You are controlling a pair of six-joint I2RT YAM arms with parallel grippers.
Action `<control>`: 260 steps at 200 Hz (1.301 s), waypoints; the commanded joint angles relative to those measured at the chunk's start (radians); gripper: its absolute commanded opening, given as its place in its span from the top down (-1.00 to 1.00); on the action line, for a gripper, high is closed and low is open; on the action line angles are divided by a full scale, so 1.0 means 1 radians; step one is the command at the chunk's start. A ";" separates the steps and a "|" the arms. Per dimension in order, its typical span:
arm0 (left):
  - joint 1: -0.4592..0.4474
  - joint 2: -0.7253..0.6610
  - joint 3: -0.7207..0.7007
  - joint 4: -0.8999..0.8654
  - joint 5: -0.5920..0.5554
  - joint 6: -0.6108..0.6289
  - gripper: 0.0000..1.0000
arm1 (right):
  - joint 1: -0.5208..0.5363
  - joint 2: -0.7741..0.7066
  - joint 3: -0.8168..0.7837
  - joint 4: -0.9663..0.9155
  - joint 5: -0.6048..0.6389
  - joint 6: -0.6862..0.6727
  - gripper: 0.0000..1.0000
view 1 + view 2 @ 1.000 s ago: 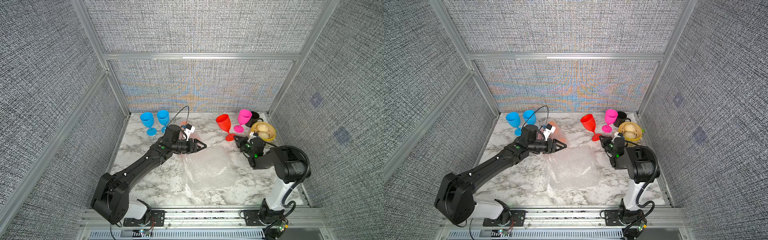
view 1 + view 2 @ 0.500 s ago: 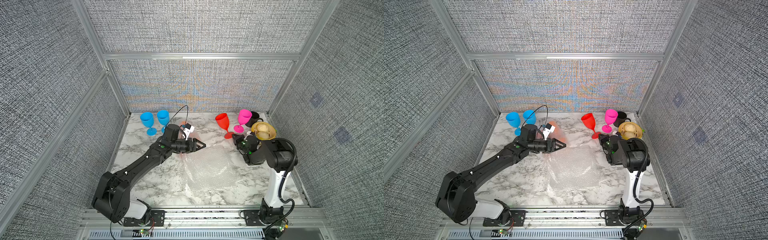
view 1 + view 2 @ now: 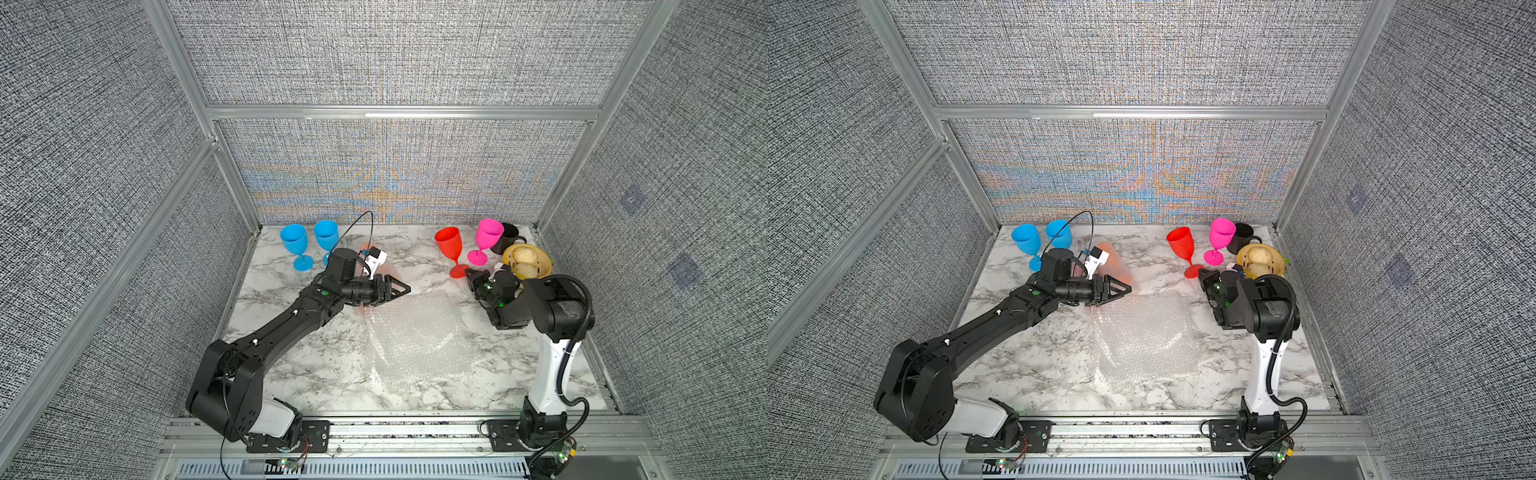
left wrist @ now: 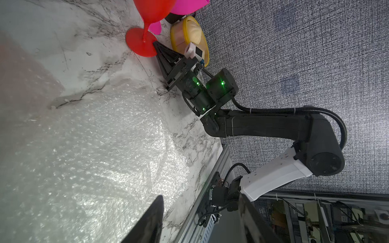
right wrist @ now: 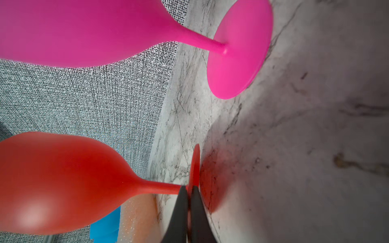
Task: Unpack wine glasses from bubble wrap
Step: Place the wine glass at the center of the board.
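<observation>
Right gripper [image 5: 190,189] pinches the red goblet [image 5: 52,183] by its foot, my left gripper [image 3: 404,288] half spread, empty; four goblets [image 3: 296,243] stand bare, orange goblet [image 3: 1117,262] at eleven o'clock still wrapped.

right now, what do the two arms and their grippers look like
Both arms are black with a white link near the base. The left arm carries a thin looping black cable; the right arm has a ribbed black hose and green lights. The left gripper and right gripper are black, triangular and open-framed.
</observation>
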State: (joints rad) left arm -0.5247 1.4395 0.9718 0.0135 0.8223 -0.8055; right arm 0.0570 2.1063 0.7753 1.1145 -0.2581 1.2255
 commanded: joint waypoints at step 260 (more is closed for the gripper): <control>0.054 0.018 -0.010 0.057 0.016 -0.014 -0.12 | -0.037 -0.191 -0.063 -0.508 0.047 -0.161 0.18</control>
State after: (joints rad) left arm -0.4767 1.4563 0.9646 0.0521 0.8375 -0.8230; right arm 0.0257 1.9312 0.7242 0.7631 -0.2184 1.1156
